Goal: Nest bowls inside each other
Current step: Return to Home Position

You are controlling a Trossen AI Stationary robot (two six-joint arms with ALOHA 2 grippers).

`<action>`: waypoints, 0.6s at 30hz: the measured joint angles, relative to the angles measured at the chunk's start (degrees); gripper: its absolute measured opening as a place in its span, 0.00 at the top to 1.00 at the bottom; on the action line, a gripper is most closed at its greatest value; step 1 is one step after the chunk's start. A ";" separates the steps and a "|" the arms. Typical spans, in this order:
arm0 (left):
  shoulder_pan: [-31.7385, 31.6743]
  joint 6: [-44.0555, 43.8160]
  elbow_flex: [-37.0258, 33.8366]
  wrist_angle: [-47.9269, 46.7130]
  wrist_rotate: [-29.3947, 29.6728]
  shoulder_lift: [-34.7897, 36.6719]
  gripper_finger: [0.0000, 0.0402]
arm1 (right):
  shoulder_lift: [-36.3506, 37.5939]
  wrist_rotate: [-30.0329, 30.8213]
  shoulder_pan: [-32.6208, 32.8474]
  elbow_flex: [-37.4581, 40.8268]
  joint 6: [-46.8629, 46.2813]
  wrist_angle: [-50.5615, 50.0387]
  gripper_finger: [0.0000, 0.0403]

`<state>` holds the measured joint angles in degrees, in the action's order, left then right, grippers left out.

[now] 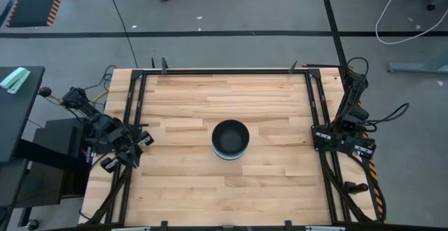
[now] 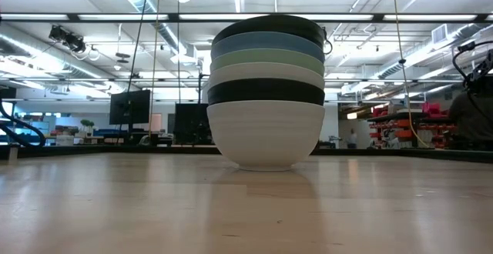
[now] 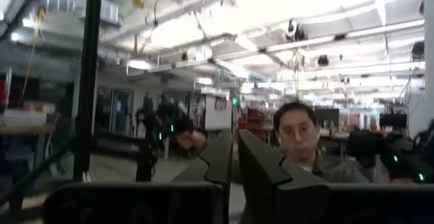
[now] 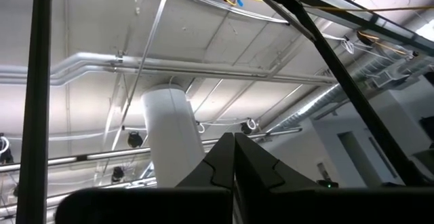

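— On the table, what stands mid-board?
— All six bowls, nested: white lowest, black on top.
— Grippers?
— Left gripper at the left edge, right gripper at the right; both sets of fingers pressed together.

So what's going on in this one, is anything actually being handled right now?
Nothing is being handled at this moment. All six bowls sit nested in one stack at the middle of the table: white at the bottom, then black, white, mint green, blue, and black on top. The left gripper is parked at the table's left edge and the right gripper at its right edge, both shut and clear of the stack. A person shows beyond the table in the left wrist view.
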<state>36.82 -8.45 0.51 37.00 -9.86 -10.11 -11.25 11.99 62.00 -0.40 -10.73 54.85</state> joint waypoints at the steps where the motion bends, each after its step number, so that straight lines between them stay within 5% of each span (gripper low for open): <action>1: 0.00 0.11 0.00 1.06 0.01 0.04 0.91 | 0.00 0.00 0.02 0.00 0.21 0.00 0.96; 18: -5.22 2.72 0.01 -6.99 -0.93 0.07 0.92 | 0.00 -0.04 -7.77 -0.02 0.71 -8.16 0.96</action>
<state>31.60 -5.73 0.52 30.01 -10.79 -10.04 -11.25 11.94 54.23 -0.43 -10.02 46.69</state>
